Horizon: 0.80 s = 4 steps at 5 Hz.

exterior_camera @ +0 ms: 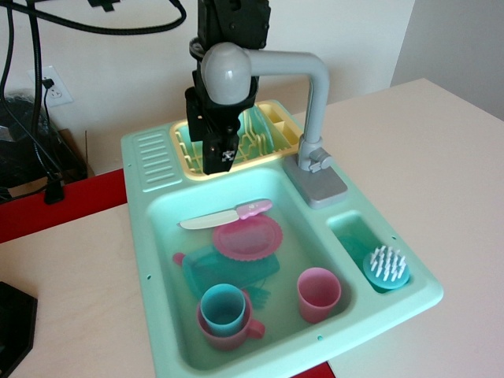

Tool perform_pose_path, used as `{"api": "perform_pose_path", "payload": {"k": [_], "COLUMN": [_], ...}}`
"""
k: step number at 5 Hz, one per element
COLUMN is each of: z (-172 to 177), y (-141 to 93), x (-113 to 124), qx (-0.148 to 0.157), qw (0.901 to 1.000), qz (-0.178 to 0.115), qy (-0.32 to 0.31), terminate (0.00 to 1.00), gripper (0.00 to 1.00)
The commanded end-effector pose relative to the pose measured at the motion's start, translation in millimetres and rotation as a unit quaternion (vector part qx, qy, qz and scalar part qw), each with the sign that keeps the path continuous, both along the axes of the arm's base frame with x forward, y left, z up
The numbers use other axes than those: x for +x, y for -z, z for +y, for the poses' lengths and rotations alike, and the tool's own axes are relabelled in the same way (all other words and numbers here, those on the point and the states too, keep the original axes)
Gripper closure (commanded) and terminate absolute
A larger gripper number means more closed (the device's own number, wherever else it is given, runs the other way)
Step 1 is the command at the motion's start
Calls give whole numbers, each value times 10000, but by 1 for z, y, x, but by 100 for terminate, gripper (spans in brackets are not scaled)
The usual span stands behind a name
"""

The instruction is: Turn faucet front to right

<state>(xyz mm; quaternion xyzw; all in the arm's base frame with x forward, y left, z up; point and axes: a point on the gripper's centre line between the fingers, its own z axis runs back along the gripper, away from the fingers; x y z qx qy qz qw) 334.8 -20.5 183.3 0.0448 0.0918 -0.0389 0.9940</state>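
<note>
Grey plastic, the faucet [311, 118] stands on its square base at the back right rim of the mint toy sink [157, 236] — its bent arm reaches left, the bulbous head over the yellow dish rack [272, 138]. Behind that head hangs the black gripper [219, 153], pointing down at the rack; whether its claw is apart or together I cannot tell. Down in the basin lie a pink plate [246, 235], a knife [224, 216] and cups — a scrub brush [386, 266] sits in the side compartment.
</note>
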Motion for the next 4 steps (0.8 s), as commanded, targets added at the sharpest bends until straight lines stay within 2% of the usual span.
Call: {"api": "perform_pose_path", "payload": {"k": [1, 2, 3, 4], "z": [-70, -53, -27, 5], "y": [-21, -21, -21, -26], "x": [-8, -8, -12, -19], "qx": [22, 133, 236, 457], "qw": [9928, 9948, 9976, 9958], "qz": [-368, -404, -539, -660], "qy": [1143, 922, 358, -441], "terminate": [0, 0, 0, 0], "gripper": [0, 0, 0, 0]}}
